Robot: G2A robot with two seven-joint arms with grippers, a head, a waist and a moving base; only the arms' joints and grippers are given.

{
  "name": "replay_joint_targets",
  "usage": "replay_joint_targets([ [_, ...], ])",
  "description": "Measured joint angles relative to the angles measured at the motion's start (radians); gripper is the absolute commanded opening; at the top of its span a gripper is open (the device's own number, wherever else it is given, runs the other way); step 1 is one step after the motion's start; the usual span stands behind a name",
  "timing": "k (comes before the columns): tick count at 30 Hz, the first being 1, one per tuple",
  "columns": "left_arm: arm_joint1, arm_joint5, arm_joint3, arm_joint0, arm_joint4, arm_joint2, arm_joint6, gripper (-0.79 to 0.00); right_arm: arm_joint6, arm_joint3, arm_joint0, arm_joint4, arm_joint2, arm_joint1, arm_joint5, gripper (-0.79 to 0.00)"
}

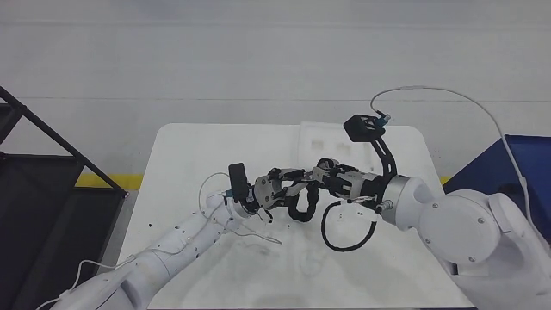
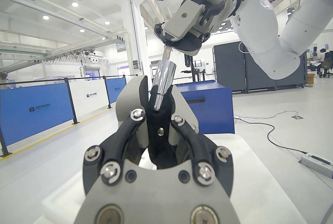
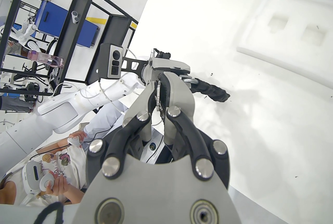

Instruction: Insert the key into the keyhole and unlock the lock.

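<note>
Above the middle of the white table [image 1: 194, 159] the two grippers meet tip to tip. My left gripper [image 2: 158, 96] is shut on a chrome cylinder lock [image 2: 163, 81], held upright between its black pads. A metal key [image 2: 167, 51] runs from the cylinder's top end into my right gripper [image 2: 173, 38], which is shut on the key's head. In the right wrist view my right gripper [image 3: 159, 94] pinches the key's flat head, and the lock's black braided cable [image 3: 212, 91] sticks out beyond it. From above, the left gripper [image 1: 272, 189] and right gripper [image 1: 303, 181] nearly touch.
A white foam tray [image 1: 323, 138] with two square pockets [image 3: 296, 28] lies at the table's far side. A black metal rack [image 1: 47, 168] stands left of the table and a blue cabinet [image 1: 521, 168] right of it. A black cable loop [image 1: 344, 232] hangs under the right arm.
</note>
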Motion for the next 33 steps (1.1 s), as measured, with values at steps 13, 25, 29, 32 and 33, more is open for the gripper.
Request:
replay_joint_targets([
  [13,-0.007,0.002,0.004,0.010,0.018,-0.024,0.002,-0.785,0.014,-0.001,-0.001,-0.014,-0.002,-0.001,0.013,-0.785],
  [25,-0.010,-0.001,0.004,0.019,0.032,-0.043,-0.001,-0.785,0.013,0.001,-0.003,-0.017,-0.007,-0.004,0.012,-0.785],
  [29,-0.011,-0.005,0.003,0.022,0.033,-0.048,-0.005,-0.785,0.004,0.002,-0.003,-0.018,-0.007,-0.005,0.008,-0.785],
  [32,-0.011,-0.008,0.001,0.024,0.036,-0.051,-0.008,-0.785,0.002,0.001,-0.003,-0.022,-0.008,-0.006,0.008,-0.785],
  [33,-0.011,-0.009,0.000,0.025,0.037,-0.052,-0.008,-0.785,0.003,0.001,-0.003,-0.026,-0.008,-0.006,0.008,-0.785],
])
